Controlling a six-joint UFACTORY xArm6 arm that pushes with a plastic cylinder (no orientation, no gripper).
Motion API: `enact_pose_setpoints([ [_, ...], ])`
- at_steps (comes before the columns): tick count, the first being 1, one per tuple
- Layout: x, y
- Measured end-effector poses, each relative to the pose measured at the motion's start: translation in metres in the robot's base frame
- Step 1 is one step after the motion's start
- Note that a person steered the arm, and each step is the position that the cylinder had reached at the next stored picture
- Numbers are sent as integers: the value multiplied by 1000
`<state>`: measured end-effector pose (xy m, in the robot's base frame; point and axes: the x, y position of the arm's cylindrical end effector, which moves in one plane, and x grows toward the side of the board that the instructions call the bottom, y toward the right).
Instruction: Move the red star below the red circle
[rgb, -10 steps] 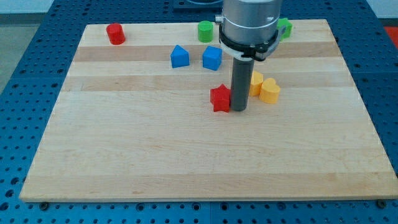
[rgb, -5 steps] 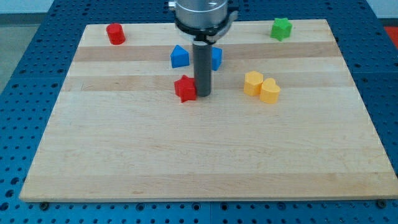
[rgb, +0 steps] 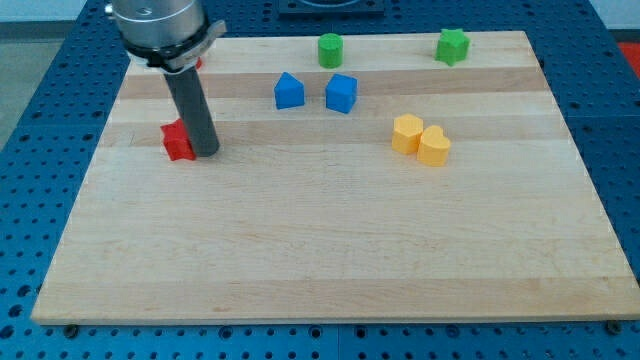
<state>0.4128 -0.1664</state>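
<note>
The red star (rgb: 178, 141) lies on the wooden board (rgb: 330, 250) at the view's left. My tip (rgb: 205, 151) stands right against the star's right side, touching it. The red circle is almost wholly hidden behind the arm's body near the view's top left; only a red sliver (rgb: 197, 64) shows beside the rod, above the star.
Two blue blocks (rgb: 289, 91) (rgb: 341, 93) sit at the upper middle. A green cylinder (rgb: 330, 49) and a green star (rgb: 452, 45) are along the top edge. Two yellow blocks (rgb: 407, 132) (rgb: 434, 146) touch each other at the right.
My tip has pushed the red star leftwards across the board, from the middle to the left side. The arm now covers the red circle. Other blocks have not moved.
</note>
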Motion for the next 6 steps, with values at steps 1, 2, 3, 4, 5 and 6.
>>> enact_pose_setpoints([
  [1,-4,-14],
  [2,-8,-14],
  [3,-8,-14],
  [4,-8,-3],
  [5,-8,40],
  [6,-8,78],
])
